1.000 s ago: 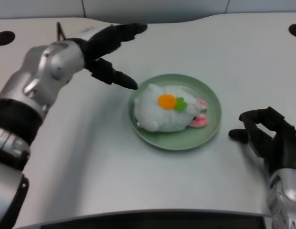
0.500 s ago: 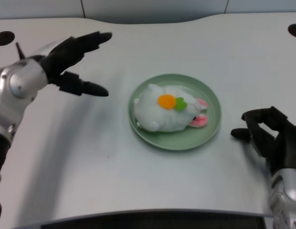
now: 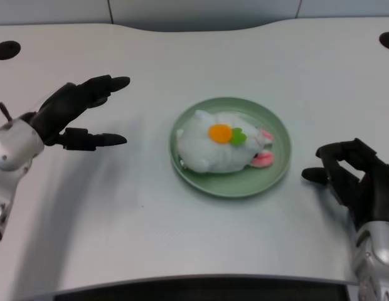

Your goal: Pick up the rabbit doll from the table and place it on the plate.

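Note:
The white rabbit doll (image 3: 214,150), with an orange and green carrot patch on top and pink ears pointing right, lies on the green plate (image 3: 277,130) in the middle of the table. My left hand (image 3: 74,114) hovers well to the left of the plate, fingers spread apart and holding nothing. A clear gap of table separates its fingertips from the plate's rim.
My right hand (image 3: 352,179) rests at the right edge, just right of the plate. Dark round holes sit in the tabletop at the far left corner (image 3: 6,49) and far right corner (image 3: 388,40). The table's front edge runs along the bottom.
My left hand has drawn back leftward and downward, away from the plate's left rim. The doll and plate have not moved.

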`<state>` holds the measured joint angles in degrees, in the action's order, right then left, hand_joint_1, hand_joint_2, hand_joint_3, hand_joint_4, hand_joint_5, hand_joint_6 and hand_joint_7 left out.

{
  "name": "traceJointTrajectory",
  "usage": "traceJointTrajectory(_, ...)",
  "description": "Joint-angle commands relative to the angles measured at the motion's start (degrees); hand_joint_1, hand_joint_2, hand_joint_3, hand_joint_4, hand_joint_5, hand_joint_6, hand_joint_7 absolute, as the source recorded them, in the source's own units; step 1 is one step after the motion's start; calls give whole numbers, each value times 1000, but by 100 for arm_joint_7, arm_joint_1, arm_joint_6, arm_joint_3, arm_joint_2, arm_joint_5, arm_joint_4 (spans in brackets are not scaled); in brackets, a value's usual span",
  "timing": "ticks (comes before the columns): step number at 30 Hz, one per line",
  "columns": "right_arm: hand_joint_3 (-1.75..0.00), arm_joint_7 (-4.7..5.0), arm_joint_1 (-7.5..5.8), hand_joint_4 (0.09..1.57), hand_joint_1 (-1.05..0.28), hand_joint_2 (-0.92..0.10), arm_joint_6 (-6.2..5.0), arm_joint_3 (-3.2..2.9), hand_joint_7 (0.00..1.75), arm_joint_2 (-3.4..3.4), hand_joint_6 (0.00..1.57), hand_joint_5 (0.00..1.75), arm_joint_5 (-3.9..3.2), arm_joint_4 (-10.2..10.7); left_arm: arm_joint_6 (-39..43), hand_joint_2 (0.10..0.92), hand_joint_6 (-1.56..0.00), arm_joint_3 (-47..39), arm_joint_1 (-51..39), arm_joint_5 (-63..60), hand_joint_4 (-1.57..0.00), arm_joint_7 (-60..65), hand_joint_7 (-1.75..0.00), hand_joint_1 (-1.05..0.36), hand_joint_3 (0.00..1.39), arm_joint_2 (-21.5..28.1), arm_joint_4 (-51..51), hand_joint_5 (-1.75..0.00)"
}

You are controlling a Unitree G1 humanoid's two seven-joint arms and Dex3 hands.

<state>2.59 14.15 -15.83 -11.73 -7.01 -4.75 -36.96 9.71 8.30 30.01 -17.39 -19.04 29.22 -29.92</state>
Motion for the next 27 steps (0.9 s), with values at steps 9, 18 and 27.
traceJointTrajectory(9, -186, 29, -22, 825, -765, -921, 18, 1, 1286, 11, 738, 876, 21, -4, -263, 921, -609, -520, -1227, 395, -398, 601, -127, -255, 286, -365, 935, -1181)
traceJointTrajectory(18, -190, 39, -60, 823, -761, -921, 47, 15, 1301, 5, 721, 877, 42, 71, -948, 921, -715, -801, -2150, 711, -482, 711, -197, -288, 335, -744, 1997, -1185)
traceJointTrajectory(27, -195, 20, -79, 821, -762, -921, 10, 10, 1306, 4, 718, 882, 39, 78, -1386, 921, -734, -1072, -2791, 1368, -501, 563, -187, -331, 395, -1037, 2575, -1327)
